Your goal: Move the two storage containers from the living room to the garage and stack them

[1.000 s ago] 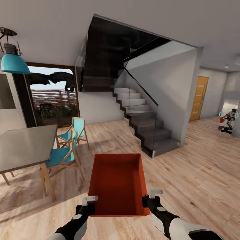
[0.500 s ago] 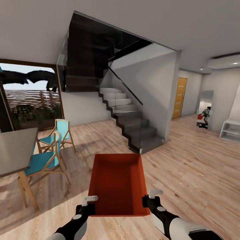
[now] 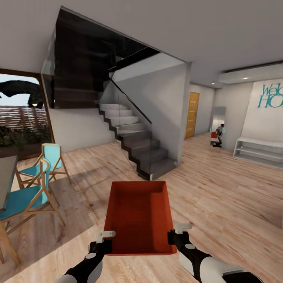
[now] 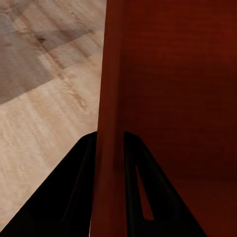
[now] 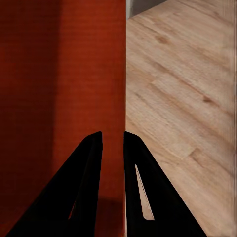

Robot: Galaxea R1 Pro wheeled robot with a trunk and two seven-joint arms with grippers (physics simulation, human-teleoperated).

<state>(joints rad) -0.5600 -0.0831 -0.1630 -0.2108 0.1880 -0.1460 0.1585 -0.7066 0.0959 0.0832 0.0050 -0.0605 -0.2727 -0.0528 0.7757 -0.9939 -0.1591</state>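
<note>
Red-orange storage container (image 3: 138,216) carried out in front of the trunk, level, open top up, nothing inside, clear of the light wood-plank floor (image 3: 228,196). Left gripper (image 3: 103,243) clamped on the near end of the container's left wall; in the left wrist view, black fingers (image 4: 74,197) pressed against either face of that wall (image 4: 111,98), one outside, one inside. Right gripper (image 3: 177,236) clamped the same way on the near end of the right wall; in the right wrist view, fingers (image 5: 81,197) closed on the thin wall edge (image 5: 123,74), with planks beyond it. Container thus held between both arms by its two side walls, near corners gripped, far end pointing ahead toward a dark staircase (image 3: 137,145) with a glass balustrade.

At the left edge of the head view, two teal chairs (image 3: 31,188) with wooden frames, beside a grey table corner (image 3: 7,177); behind them a large window (image 3: 21,114). Right of the staircase, a passage with a wooden door (image 3: 192,114) bearing pale stripes, and farther in a mirror (image 3: 217,125) showing a small robot figure with something red. On the right wall, teal lettering (image 3: 270,95) above a low white shelf unit (image 3: 259,152).
</note>
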